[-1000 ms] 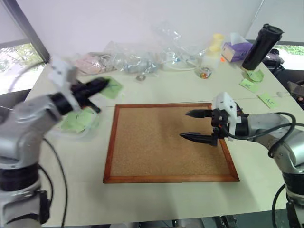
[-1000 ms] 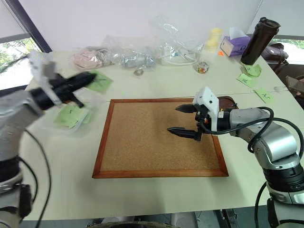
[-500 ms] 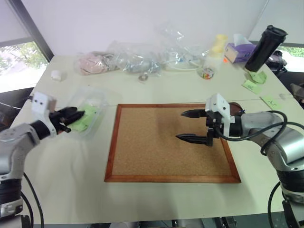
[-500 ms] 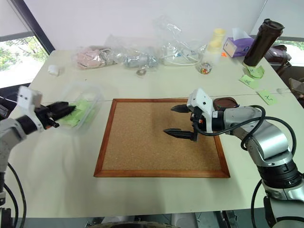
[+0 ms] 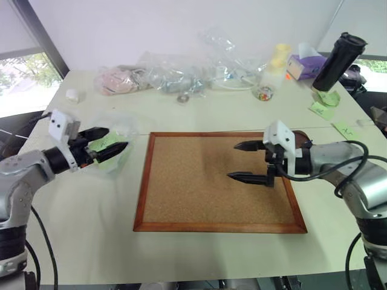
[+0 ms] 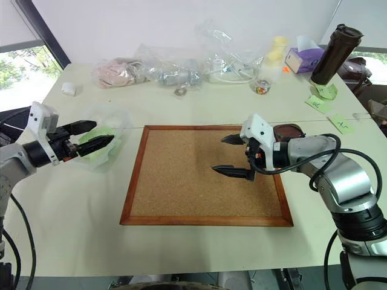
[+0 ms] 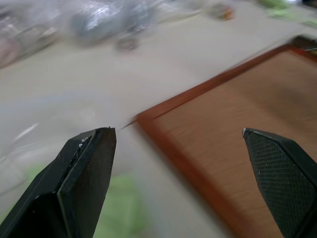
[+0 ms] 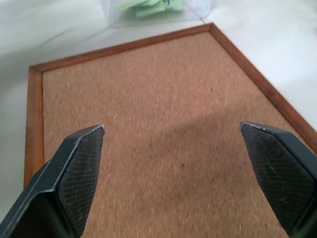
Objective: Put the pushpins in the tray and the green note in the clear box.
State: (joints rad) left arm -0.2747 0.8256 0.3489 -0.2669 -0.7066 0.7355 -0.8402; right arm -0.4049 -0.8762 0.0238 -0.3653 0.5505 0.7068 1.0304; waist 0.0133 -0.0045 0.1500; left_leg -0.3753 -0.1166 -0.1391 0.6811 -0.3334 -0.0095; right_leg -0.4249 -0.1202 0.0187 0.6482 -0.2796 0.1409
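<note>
We see the pale counter bare along its near edge. Its far side is crowded with clear plastic bags; a dark tumbler and a few green notes sit at the far right corner. The wood-framed corkboard lies in the middle, its cork face bare. Our right hand hovers over the board's right part, its fingers spread wide and empty. Just behind that hand, by the board's right edge, the dark brown tray peeks out. We cannot make out any pushpins. The clear box sits just left of the board, apart from its frame. Our left hand hangs over the box with its fingers parted, gripping nothing. The green note lies inside the box, directly beneath those fingertips.
</note>
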